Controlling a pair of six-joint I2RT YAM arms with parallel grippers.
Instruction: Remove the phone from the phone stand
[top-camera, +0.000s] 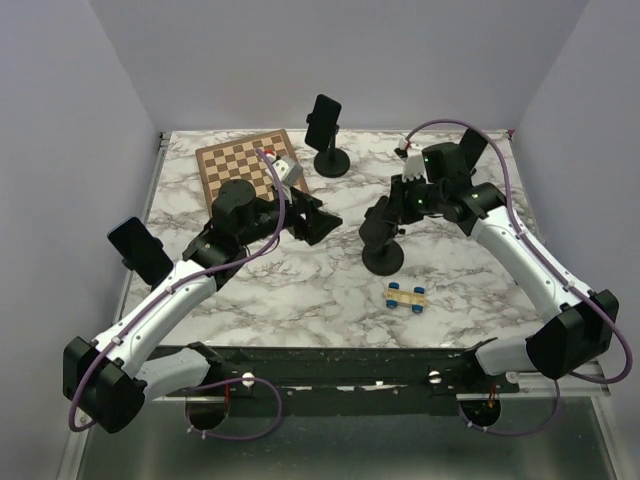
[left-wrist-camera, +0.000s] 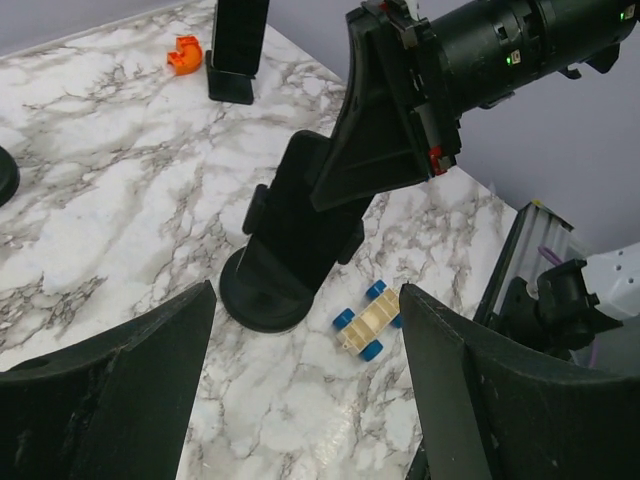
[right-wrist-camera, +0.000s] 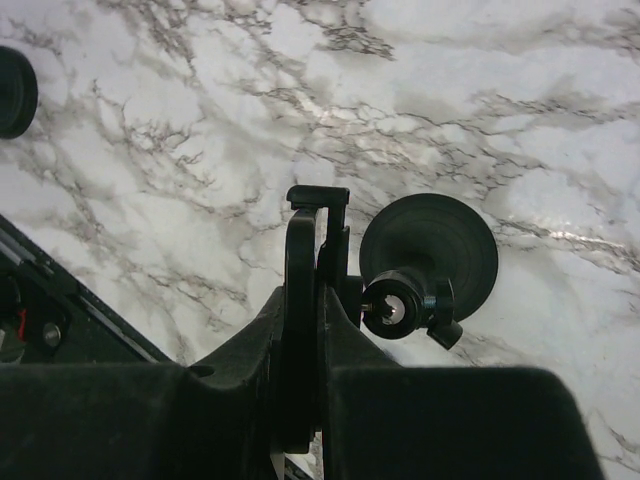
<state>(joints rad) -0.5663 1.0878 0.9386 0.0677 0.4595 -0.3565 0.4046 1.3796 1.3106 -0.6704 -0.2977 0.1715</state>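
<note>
Nearest, on the marble table (top-camera: 300, 290): a small toy car (top-camera: 407, 296) with blue wheels. Just behind it, the black phone stand (top-camera: 383, 258), round foot flat on the table. Sitting in the stand, the phone (right-wrist-camera: 300, 280): black, thin and flat, seen from its edge. Pinched on both flat sides by the right gripper (top-camera: 388, 212), jaws closed tight on it. Off to the left, the left gripper (top-camera: 322, 222), jaws wide apart, holding nothing. Farther back, a second stand (top-camera: 330, 160) and a chessboard (top-camera: 245, 160).
</note>
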